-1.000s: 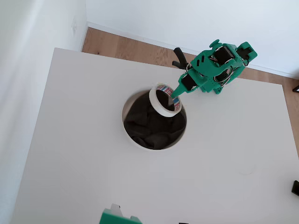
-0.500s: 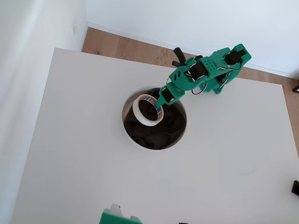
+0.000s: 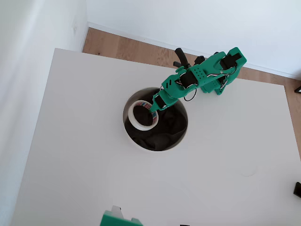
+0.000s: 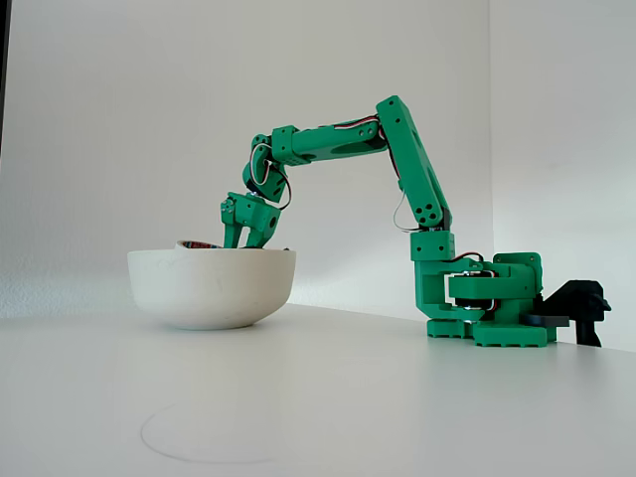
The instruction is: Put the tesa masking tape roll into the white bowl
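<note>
The white bowl [image 3: 133,140] with its dark cloth lining sits mid-table in the overhead view. The tesa masking tape roll [image 3: 142,115], a cream ring with a red-and-blue inner label, hangs low over the bowl's left half. My green gripper [image 3: 154,107] is shut on the ring's right edge. In the fixed view the bowl [image 4: 212,288] stands left of the arm. The gripper [image 4: 241,241] reaches down to its rim, and just the top of the tape roll [image 4: 199,244] shows above the rim.
The arm's base [image 3: 220,81] is fixed near the table's far edge, with a black clamp [image 3: 180,57] beside it. A small dark object [image 3: 297,189] lies at the right edge. White tabletop spreads around the bowl; wooden floor lies beyond the far edge.
The gripper has carried the tape roll from the bowl's upper right rim leftward across the bowl and lowered it toward the cloth. The arm has stretched out further.
</note>
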You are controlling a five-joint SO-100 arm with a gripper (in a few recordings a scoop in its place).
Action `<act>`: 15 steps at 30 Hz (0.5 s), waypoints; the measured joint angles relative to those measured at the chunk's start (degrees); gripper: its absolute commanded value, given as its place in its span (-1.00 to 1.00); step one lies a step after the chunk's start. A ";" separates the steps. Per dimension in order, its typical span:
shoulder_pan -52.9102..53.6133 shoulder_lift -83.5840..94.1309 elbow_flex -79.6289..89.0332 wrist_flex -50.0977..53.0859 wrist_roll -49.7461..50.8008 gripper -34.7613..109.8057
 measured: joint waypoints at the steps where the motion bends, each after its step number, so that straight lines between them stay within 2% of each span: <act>1: 0.09 0.00 0.00 0.00 0.53 -0.15; 2: 0.09 0.00 0.00 0.00 1.32 -0.13; 8: -0.70 0.09 0.00 0.97 3.16 -0.29; 11: -1.58 0.09 0.00 1.05 3.16 -0.60; 12: -1.85 0.09 0.00 1.05 3.25 -0.63; 15: -1.76 0.09 0.00 1.05 3.25 -0.63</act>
